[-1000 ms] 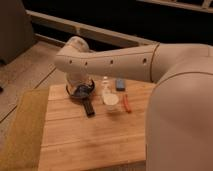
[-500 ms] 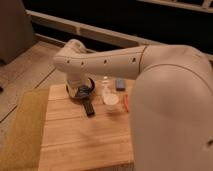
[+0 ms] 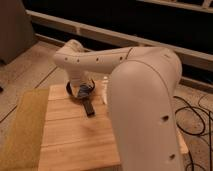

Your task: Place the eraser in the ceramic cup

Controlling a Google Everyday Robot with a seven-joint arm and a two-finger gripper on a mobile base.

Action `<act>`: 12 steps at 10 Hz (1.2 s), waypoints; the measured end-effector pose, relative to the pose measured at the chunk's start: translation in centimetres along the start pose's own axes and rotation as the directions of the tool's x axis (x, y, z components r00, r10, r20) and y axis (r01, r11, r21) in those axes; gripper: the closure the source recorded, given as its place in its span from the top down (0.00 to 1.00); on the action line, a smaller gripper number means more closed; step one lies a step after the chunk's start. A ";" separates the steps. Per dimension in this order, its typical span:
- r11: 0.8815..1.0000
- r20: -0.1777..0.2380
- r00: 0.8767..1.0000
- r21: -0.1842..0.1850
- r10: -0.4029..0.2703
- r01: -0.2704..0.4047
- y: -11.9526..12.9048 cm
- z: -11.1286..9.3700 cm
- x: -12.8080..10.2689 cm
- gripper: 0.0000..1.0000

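eraser (image 3: 89,108) is flat on the wooden table (image 3: 75,142), free, nothing gripping it. Long axis runs away from the jaws toward the camera, tilted slightly off straight. Its far end sits just under or touching the gripper (image 3: 84,94); the rest sticks out on the near side of the jaws. Jaws are apart, wide, with nothing seen between them.

Only one arm, and it's right over the far end. My read: the grasp isn't made yet. The jaws need to come down and straddle the short width, not the length.

ceramic cup (image 3: 104,93) is near the jaws, on the side toward the big white arm link (image 3: 145,100), and mostly hidden behind it. Only a pale sliver shows, so I can't tell the rim position. From there it should be a short sideways carry.
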 end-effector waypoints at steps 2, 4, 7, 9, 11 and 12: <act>1.000 -0.041 0.999 -0.009 0.017 -0.017 0.0 1.6 -0.4 0.65; 0.999 -0.061 0.997 -0.007 0.045 -0.045 -0.6 2.2 -0.3 0.65; 0.998 -0.073 0.996 0.007 0.057 -0.056 -1.1 2.2 0.0 0.65; 0.998 -0.072 0.996 0.010 0.056 -0.055 -1.1 2.2 0.1 0.65; 0.999 -0.066 0.997 0.027 0.043 -0.042 -1.0 2.0 0.2 0.65; 0.999 -0.054 0.998 0.048 0.028 -0.026 -0.4 1.9 0.7 0.65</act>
